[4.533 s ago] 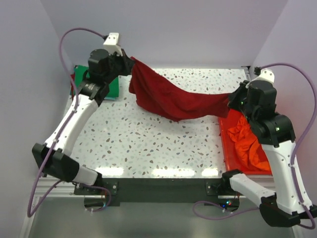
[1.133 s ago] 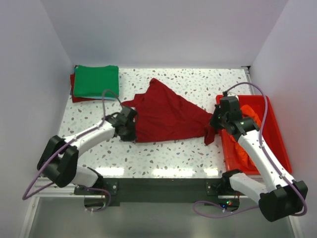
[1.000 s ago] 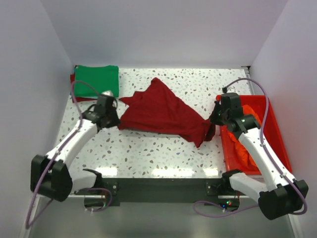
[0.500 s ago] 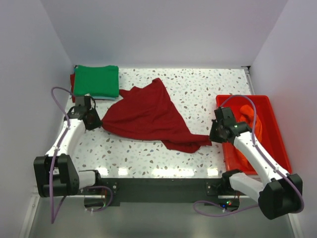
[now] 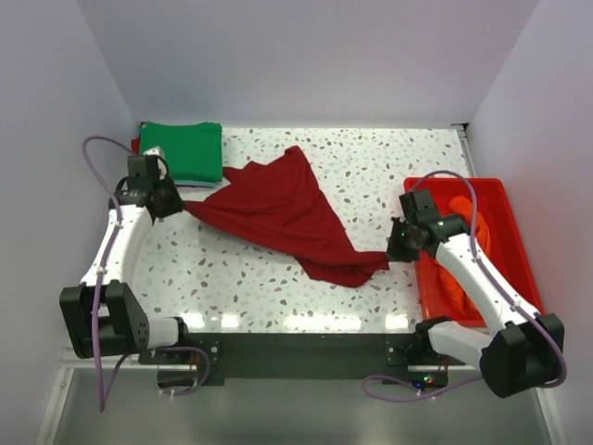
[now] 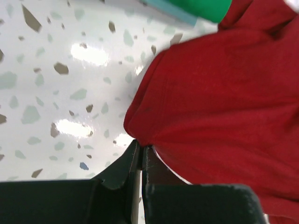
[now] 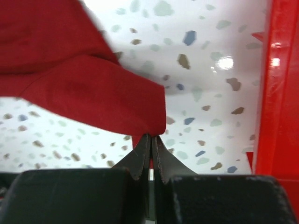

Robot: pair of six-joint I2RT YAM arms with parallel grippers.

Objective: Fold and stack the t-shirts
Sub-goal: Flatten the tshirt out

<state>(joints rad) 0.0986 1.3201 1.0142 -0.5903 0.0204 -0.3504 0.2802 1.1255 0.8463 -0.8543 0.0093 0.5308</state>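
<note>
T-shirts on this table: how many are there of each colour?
dark red t-shirt: 1
green t-shirt: 1
orange t-shirt: 1
Total: 3. A teal edge beneath the green one shows too little to count.

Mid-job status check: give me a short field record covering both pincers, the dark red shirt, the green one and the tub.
dark red shirt: lying rumpled and unfolded on the table
left pincer: shut on the dark red shirt's left edge, close to the green shirt
right pincer: shut on the shirt's near-right corner, beside the red tub
green shirt: folded, at the far left corner
orange shirt: bunched inside the red tub
</note>
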